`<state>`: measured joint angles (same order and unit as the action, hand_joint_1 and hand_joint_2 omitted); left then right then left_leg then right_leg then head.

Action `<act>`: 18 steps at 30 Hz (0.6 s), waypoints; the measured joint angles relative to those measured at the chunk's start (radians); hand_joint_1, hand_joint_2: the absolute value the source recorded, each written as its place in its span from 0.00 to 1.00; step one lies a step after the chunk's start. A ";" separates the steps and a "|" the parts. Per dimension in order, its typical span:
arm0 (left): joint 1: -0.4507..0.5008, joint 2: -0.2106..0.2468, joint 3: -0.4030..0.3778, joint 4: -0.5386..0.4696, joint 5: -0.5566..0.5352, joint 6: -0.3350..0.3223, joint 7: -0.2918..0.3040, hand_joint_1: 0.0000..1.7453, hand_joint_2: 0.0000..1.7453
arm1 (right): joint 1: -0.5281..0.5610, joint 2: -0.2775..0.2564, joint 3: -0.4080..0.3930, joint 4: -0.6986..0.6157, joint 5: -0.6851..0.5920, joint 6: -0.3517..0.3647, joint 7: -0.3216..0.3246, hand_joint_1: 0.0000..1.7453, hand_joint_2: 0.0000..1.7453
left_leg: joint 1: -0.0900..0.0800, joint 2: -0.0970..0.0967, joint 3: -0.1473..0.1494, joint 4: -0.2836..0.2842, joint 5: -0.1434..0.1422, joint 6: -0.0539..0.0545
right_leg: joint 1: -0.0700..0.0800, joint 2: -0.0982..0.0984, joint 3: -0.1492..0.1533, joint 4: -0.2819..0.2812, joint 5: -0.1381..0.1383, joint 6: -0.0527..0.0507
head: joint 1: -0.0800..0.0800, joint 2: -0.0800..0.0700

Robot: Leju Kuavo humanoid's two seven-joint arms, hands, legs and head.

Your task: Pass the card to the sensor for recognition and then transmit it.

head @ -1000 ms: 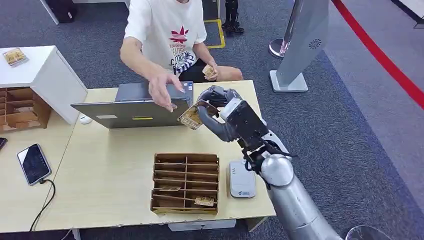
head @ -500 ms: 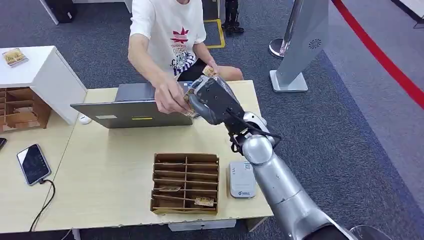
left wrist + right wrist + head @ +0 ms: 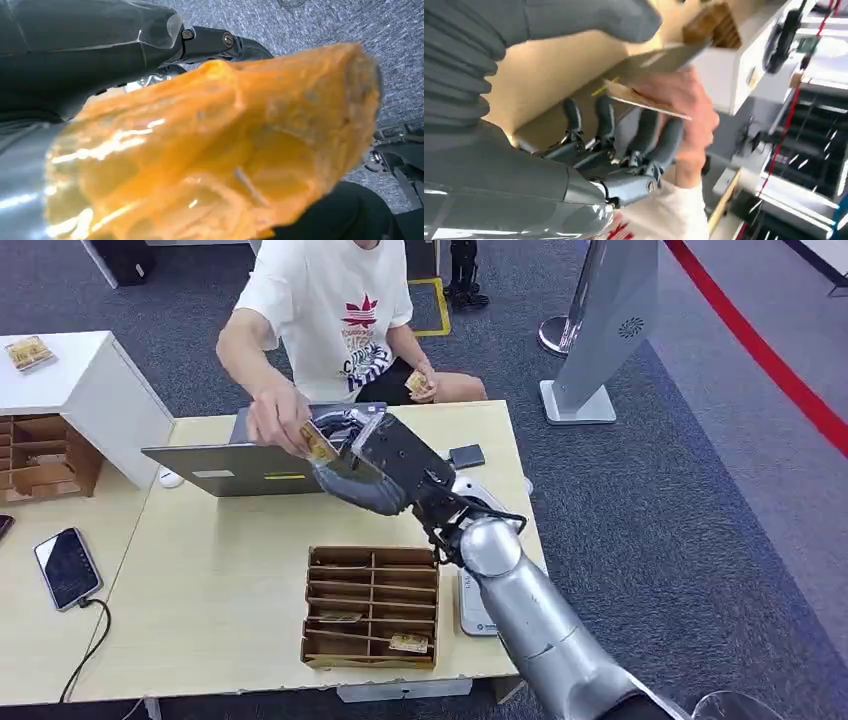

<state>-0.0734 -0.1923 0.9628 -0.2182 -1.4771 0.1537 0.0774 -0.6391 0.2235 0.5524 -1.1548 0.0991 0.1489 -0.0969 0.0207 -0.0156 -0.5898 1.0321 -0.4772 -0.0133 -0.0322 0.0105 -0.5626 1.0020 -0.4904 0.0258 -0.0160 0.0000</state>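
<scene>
A robot's right hand [image 3: 365,455] reaches over the far edge of the worktop [image 3: 220,570], where a seated person's hand [image 3: 275,423] now grips the card [image 3: 318,443]. A second ago the robot carried that card alone, nearer the far right corner; half a second ago the two hands met above the laptop [image 3: 262,455]. The right wrist view shows the robot's fingers [image 3: 605,120] spread and lying under the card while the person pinches it from above; whether the thumb presses on it cannot be told. By this reading the handover is all but done, and the robot need only draw away. The card reader [image 3: 472,605] sits at the near right of the worktop, partly behind the arm. Beside it, the wooden divided tray [image 3: 371,606] holds one card [image 3: 408,643] in its near right slot and another [image 3: 340,617] toward its left side. The left wrist view is crowded by a blurred orange wrapped object [image 3: 215,150]; the state of the left hand's fingers cannot be told.
</scene>
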 joint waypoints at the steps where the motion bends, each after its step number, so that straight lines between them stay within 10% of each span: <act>1: 0.000 0.000 0.000 0.000 0.003 0.000 -0.003 0.00 0.00 | 0.007 -0.001 0.022 -0.019 -0.047 0.048 -0.004 0.00 0.00 | 0.000 0.001 0.000 0.000 0.000 0.000 | 0.000 0.000 0.000 0.000 0.000 0.000 | 0.000 0.000; 4: 0.000 0.002 0.000 0.000 0.005 0.001 -0.010 0.00 0.00 | 0.010 -0.028 0.101 -0.063 -0.147 0.192 -0.026 0.00 0.00 | 0.000 0.001 0.000 0.000 0.000 0.000 | 0.000 0.001 -0.001 0.000 0.000 0.000 | 0.000 0.000; 10: 0.001 0.005 0.000 0.000 0.005 0.002 -0.017 0.00 0.00 | 0.011 -0.084 0.199 -0.109 -0.205 0.255 -0.056 0.00 0.00 | 0.000 0.001 0.000 0.000 0.000 0.000 | 0.000 0.001 0.000 0.000 0.000 0.000 | 0.000 0.000; 18: 0.005 0.010 0.000 0.000 0.027 0.008 -0.026 0.00 0.00 | 0.158 -0.273 0.302 -0.260 -0.296 0.471 -0.385 0.00 0.00 | 0.000 -0.001 0.000 0.001 -0.001 0.001 | 0.000 -0.001 0.001 -0.002 0.000 0.001 | 0.000 0.000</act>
<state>-0.0681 -0.1823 0.9632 -0.2182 -1.4500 0.1617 0.0511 -0.4809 -0.0491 0.8545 -1.4152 -0.1971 0.6198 -0.4820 0.0206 -0.0169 -0.5894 1.0332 -0.4783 -0.0125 -0.0324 0.0092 -0.5614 1.0005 -0.4908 0.0265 -0.0160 0.0000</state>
